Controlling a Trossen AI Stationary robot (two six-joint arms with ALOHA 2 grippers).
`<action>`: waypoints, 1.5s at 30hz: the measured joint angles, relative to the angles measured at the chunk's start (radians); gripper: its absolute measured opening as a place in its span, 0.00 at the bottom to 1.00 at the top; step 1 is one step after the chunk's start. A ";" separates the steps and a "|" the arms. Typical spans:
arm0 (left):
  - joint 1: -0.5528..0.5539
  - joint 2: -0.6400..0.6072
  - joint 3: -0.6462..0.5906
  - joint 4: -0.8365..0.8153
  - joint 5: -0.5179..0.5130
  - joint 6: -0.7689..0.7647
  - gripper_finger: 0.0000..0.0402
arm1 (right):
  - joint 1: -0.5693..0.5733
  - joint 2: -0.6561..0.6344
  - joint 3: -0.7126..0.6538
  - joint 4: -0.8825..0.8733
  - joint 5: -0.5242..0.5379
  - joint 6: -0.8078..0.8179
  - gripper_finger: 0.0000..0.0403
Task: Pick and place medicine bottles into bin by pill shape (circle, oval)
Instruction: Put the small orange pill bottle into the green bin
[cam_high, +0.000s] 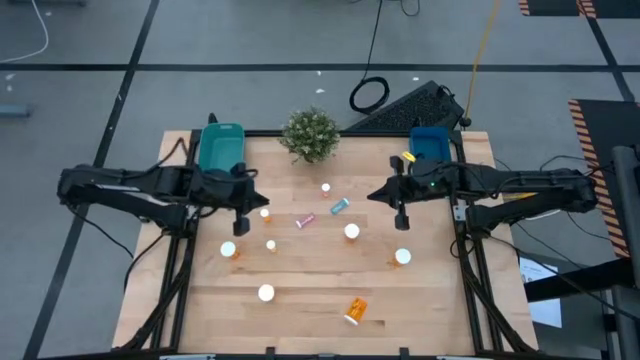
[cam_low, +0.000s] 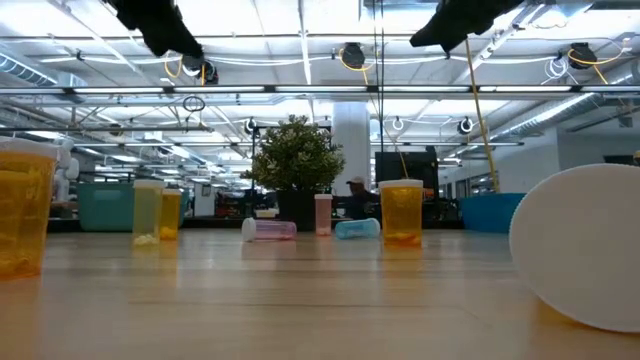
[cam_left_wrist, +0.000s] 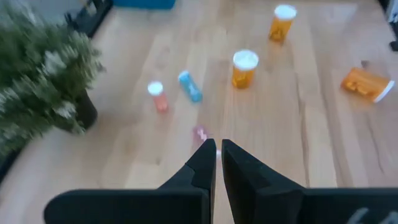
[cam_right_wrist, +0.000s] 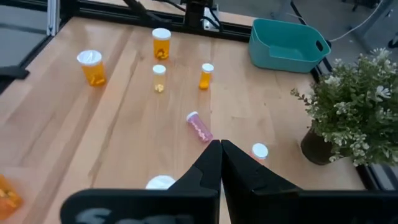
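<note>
Left gripper (cam_high: 241, 222): fingers (cam_left_wrist: 205, 163) pressed nearly together, holding nothing, raised above the surface (cam_high: 300, 290) at its left side. Just beside it, an orange bottle (cam_high: 264, 213); a little nearer the front edge, a white-capped orange bottle (cam_high: 229, 251) and a small pale bottle (cam_high: 271, 245). Just behind this gripper, at the far left corner, a teal bin (cam_high: 220, 148).

Right gripper (cam_high: 401, 215): fingers (cam_right_wrist: 211, 163) likewise closed to a thin slit, empty, raised above the right side. Toward the middle from it, an upright bottle with a white cap (cam_high: 352, 232); nearer the front edge, another orange bottle (cam_high: 402, 257). Behind it, at the far right corner, a blue bin (cam_high: 430, 142).

Between the two grippers: a pinkish bottle (cam_high: 305, 221) on its side, a light blue bottle (cam_high: 340, 207) on its side, and a small upright pink bottle (cam_high: 326, 188) behind them. Farther back, a potted plant (cam_high: 310, 134) at the rear edge.

Well toward the front from both grippers: an upright white-capped bottle (cam_high: 266, 293) and an orange bottle lying down (cam_high: 355, 311).
</note>
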 joint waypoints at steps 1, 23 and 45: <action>0.000 0.017 0.000 -0.001 0.000 -0.016 0.08 | 0.000 0.000 0.000 0.000 0.001 -0.009 0.00; 0.007 0.189 0.026 -0.286 0.042 0.016 0.56 | -0.015 0.000 0.000 0.044 0.077 -0.168 0.00; 0.068 0.439 0.026 -0.259 0.002 0.229 0.62 | -0.018 0.000 0.000 0.029 0.078 -0.168 0.00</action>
